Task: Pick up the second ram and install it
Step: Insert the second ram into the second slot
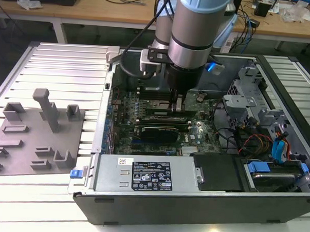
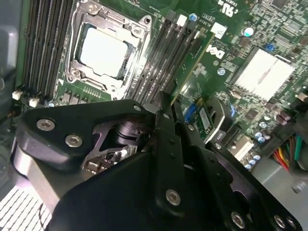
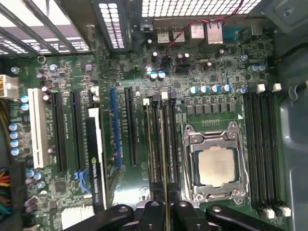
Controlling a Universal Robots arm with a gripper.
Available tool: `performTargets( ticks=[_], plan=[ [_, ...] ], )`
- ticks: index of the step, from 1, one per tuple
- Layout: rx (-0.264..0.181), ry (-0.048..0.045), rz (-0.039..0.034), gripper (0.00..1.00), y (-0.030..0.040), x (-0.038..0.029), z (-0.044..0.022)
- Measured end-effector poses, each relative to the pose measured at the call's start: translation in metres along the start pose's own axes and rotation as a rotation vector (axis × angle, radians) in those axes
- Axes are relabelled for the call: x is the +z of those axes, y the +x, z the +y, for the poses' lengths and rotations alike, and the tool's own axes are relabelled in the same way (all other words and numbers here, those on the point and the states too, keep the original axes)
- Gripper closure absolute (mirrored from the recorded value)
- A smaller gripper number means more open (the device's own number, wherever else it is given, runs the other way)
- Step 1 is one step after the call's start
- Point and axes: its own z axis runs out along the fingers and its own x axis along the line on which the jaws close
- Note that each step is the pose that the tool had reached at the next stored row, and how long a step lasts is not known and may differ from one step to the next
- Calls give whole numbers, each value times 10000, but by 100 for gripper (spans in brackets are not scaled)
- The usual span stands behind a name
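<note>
One arm reaches straight down into the open computer case, which lies on its side on the slatted surface at centre frame in the exterior view. Its gripper sits low over the motherboard, just beside the CPU socket. In the second wrist view the black fingers are closed in a pinch on the second ram, a thin green stick seen edge-on, running from the fingertips toward the upper right of that frame, alongside the black memory slots next to the socket. In the first wrist view the gripper stands at the bottom centre, and the stick's narrow edge rises from it in line with the slots left of the socket; whether it is fully seated I cannot tell. Long expansion slots lie in the left half of that frame. On the exterior view's left, a grey holder tray with upright blocks rests on the surface, close beside the case. A power supply lies along the case's near wall.
</note>
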Motion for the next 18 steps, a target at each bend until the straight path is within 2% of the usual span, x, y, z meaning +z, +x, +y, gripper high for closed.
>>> performTargets(
  ticks=[3,6,7,10,14,18],
  plan=[
    [0,0,1,86,-41,125,49],
    [0,0,2,86,-96,196,56],
    [1,2,17,86,-99,210,62],
    [1,15,180,86,-95,262,77],
    [-15,16,194,86,-119,334,80],
    [-63,12,200,86,-134,353,102]
  ],
)
